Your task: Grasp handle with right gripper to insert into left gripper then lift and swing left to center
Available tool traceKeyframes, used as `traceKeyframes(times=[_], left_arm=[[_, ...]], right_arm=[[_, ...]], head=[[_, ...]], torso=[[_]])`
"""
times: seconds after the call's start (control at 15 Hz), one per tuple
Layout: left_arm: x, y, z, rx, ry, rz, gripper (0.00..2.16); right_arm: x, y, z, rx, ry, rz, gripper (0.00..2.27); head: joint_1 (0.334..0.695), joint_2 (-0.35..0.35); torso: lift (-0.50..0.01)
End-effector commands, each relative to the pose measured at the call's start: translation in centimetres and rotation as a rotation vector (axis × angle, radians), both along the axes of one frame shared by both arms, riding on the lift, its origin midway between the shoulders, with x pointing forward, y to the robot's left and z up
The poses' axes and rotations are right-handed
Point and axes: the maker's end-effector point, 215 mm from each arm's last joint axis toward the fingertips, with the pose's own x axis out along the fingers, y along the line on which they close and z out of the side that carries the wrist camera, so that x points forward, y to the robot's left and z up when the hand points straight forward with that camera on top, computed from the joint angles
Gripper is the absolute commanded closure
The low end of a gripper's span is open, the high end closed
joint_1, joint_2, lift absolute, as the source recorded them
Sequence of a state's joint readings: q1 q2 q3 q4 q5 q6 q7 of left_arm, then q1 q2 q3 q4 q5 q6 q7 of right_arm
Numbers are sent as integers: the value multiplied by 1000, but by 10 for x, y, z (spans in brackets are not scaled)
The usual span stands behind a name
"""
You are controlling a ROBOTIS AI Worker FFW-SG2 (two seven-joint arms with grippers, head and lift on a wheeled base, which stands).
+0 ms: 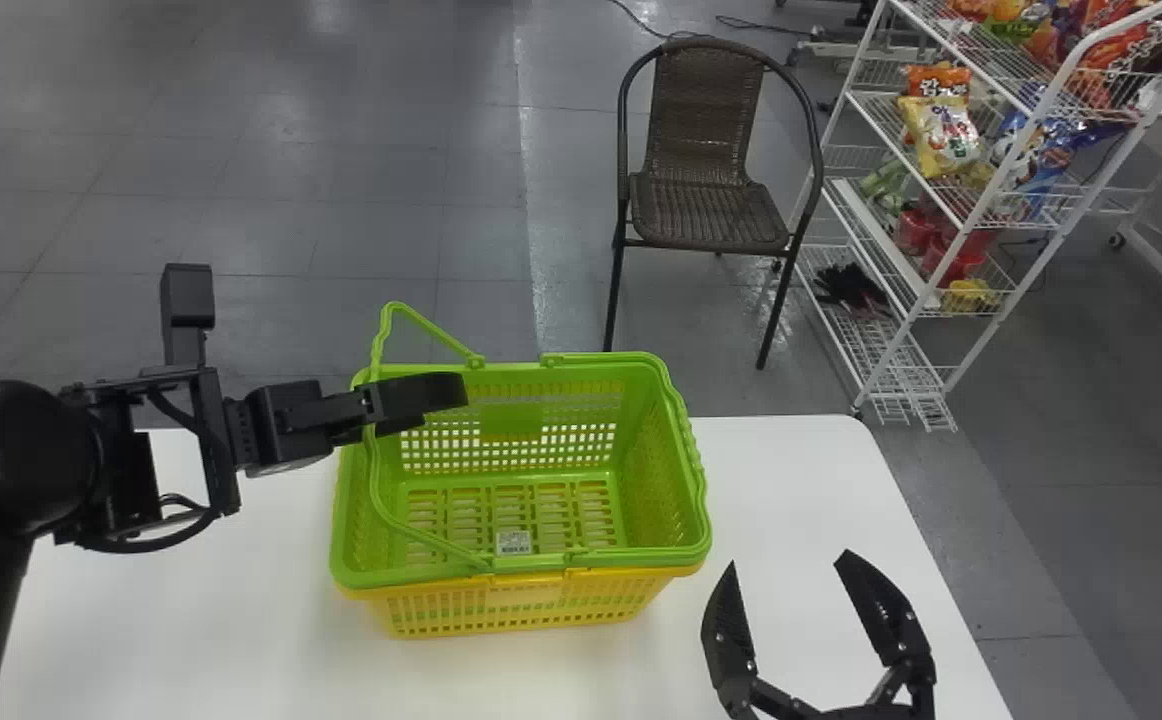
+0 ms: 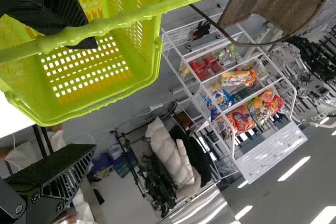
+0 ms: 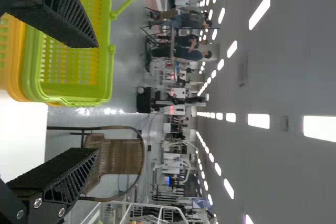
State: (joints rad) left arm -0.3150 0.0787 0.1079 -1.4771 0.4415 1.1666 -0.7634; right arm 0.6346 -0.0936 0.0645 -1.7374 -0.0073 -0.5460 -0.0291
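1. The bright green plastic basket (image 1: pixel 631 560) sits nested in a yellow one (image 1: pixel 521 606) on the white desk (image 1: pixel 771 470); its slim green handle (image 2: pixel 126 19) crosses one finger of the left hand (image 1: pixel 326 330).
2. That hand is wide open, as is the empty right hand (image 1: pixel 789 560), near the basket.
3. The step looks like handle-grasping; the left hand should take the handle between its fingers.

My head camera looks forward and down; my left wrist's, close by the green basket (image 1: pixel 531 563), faces the rack (image 2: pixel 270 152); my right's, farther off, looks across the room. All share basket and chair (image 1: pixel 706 212).
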Motion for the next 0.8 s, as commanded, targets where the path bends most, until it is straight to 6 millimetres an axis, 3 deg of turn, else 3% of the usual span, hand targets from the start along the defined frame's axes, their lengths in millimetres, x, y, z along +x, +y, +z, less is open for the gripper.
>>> traceKeyframes(times=[0.0,0.27,0.4,0.6,0.67,0.73], left_arm=[[3,-6,7,2,-12,-11,151],[11,-14,21,9,-34,-34,151],[12,-20,20,6,-28,-46,151],[12,-25,18,-38,2,-65,151],[13,-27,18,-44,7,-68,151],[13,-29,17,-45,9,-70,151]], right_arm=[[1,-9,4,-2,-14,-15,147],[2,-20,4,-8,-12,-33,211],[3,-23,1,-12,-4,-37,421],[7,-33,-4,-25,14,-52,1035],[10,-38,-10,-34,35,-60,1474],[15,-44,-18,-48,64,-70,1740]], head=[[695,-159],[695,-188],[695,-196],[695,-213],[695,-217],[695,-222]], torso=[[0],[0],[0],[0],[0],[0]])
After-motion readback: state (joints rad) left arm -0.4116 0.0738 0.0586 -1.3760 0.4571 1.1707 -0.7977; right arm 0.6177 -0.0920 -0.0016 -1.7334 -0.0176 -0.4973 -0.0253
